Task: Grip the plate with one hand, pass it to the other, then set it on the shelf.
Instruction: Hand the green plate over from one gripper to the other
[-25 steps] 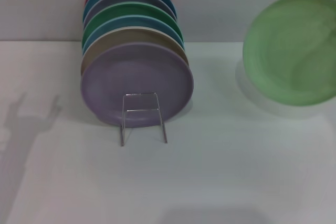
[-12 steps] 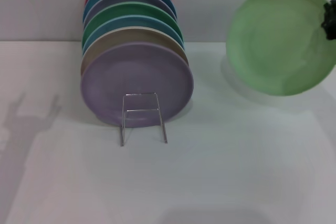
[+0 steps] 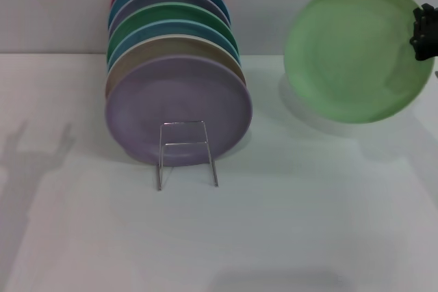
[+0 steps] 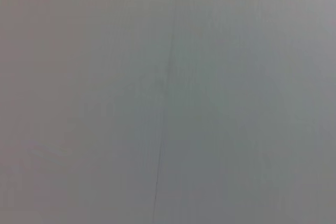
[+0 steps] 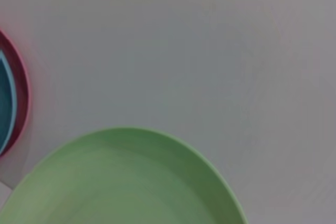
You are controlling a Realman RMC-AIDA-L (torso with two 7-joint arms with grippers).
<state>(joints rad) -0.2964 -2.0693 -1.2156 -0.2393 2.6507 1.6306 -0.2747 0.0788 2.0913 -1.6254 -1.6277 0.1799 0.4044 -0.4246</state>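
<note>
The right hand (image 3: 426,32) is gripping the light green plate (image 3: 356,51) by its edge, holding it tilted above the white counter (image 3: 287,223), well right of the rack (image 3: 186,152) and its stacked plates (image 3: 174,76).

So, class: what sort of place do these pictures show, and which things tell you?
Probably a staged test bench: a bare white table, coloured plates in a wire rack, and the right gripper holding a mint-green plate aloft.

White tabletop (image 3: 308,223), soft shadows at left; plain pale grey wall (image 3: 55,5) behind
</note>
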